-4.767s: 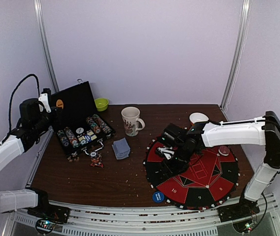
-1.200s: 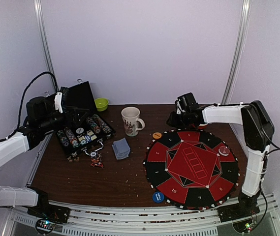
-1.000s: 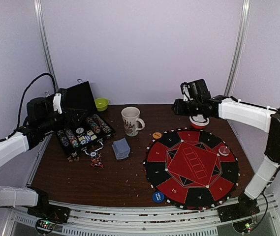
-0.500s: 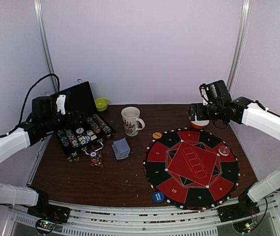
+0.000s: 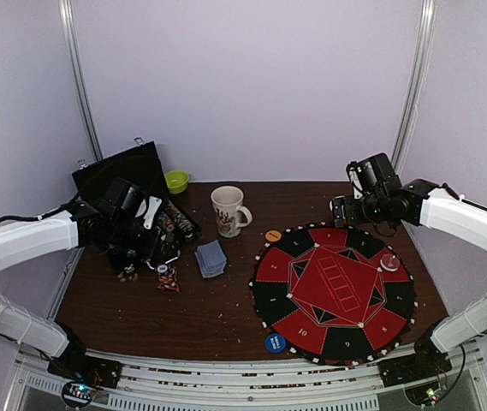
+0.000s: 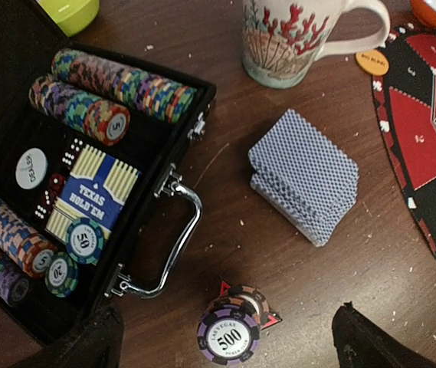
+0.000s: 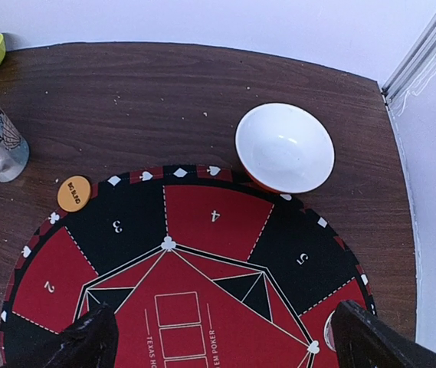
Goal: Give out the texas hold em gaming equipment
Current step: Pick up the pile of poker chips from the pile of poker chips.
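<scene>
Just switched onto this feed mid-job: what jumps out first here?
The big round red-and-black mat fills the right half of the table. On the left, an open black case shows rows of striped chips. Between them lie a splayed blue-backed deck and, behind it, a white mug.

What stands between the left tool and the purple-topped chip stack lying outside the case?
Nothing visible: the open left tool faces the chip stack directly; the case handle and card deck lie off to the sides.
</scene>
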Tool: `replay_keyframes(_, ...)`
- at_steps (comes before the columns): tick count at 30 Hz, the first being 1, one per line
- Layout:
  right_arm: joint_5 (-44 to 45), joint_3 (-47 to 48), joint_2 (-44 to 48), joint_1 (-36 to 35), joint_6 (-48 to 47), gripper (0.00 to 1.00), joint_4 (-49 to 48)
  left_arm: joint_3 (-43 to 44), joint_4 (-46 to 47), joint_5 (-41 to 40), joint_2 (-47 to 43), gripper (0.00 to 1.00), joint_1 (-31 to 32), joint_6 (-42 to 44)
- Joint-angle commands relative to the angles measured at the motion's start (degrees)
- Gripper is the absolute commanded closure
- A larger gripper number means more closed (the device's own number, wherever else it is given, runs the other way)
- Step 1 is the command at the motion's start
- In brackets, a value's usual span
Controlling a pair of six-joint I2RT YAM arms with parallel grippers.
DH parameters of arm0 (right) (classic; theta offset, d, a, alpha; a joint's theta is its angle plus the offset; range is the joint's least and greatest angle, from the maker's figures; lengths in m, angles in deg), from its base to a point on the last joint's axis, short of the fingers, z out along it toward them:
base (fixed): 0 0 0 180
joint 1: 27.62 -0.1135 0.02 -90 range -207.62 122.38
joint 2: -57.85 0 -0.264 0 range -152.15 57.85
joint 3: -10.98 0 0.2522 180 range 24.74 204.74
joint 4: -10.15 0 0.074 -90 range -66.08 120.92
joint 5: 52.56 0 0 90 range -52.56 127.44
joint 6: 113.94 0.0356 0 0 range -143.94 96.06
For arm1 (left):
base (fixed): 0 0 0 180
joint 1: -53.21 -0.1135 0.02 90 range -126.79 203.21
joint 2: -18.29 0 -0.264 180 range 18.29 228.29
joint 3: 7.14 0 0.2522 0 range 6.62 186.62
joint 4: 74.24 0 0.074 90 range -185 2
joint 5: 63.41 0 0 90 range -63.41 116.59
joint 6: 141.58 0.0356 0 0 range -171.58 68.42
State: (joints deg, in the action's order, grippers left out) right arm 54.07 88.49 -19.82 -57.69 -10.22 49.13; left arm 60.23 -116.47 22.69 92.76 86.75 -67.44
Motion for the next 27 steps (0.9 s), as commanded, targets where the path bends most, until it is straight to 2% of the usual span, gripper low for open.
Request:
replay_keyframes(1,2.68,-1.95,1.16,0.09,-1.17,0.00,0.69,-1.29,-0.70,-1.96,2.97,0.02,0.41,-2.11)
replay_keyframes(12,3.89,-4.53,0.37,0.09,-1.67,0.00,-0.32,-4.12,7.08,1.96,9.13,0.02,1.13,-1.06)
replay_keyframes(21,3.71,-4.42,-1.46,0.10,-1.67,0.00,-0.35,-4.82,7.06,0.99,12.43,0.26,1.43,-1.01)
replay_keyframes(27,3.49,-4.03,-2.25,0.09,-1.85,0.00,-0.34,-5.03,6.64,0.13,13.04,0.28,2.03,-0.76)
